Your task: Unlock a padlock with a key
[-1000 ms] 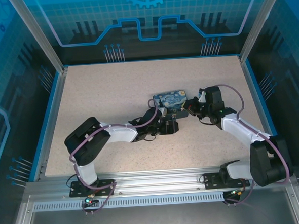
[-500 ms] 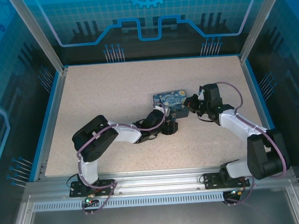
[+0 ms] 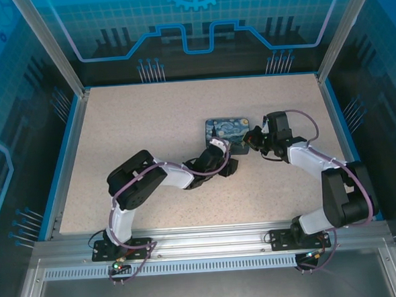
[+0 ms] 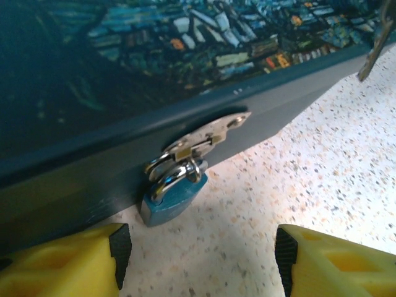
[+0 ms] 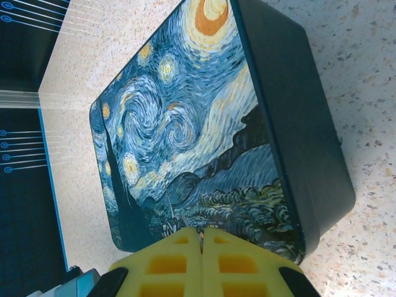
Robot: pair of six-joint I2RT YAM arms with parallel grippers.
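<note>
The small teal padlock (image 4: 174, 199) hangs by its metal shackle from a silver hasp (image 4: 207, 135) on the front wall of the Starry Night box (image 3: 227, 128). My left gripper (image 4: 204, 263) is open just in front of it, with its yellow fingers (image 4: 68, 263) on either side and the lock nearer the left one. My right gripper (image 5: 201, 235) is shut over the box lid (image 5: 185, 136), pinching the thin key (image 5: 200, 237) between its pads. The key's dark tip (image 4: 373, 54) shows beyond the box's right corner. In the top view both grippers (image 3: 229, 163) (image 3: 251, 138) meet at the box.
The speckled beige table (image 3: 149, 124) has a blue rim and is enclosed by dark walls with blue patterns. The box stands at centre right, with both arms crowded against its near and right sides. Open tabletop lies to the left and at the back.
My left arm has swung right and closer to the box front. The right gripper is still against the box's right corner. The box has shifted slightly back.
</note>
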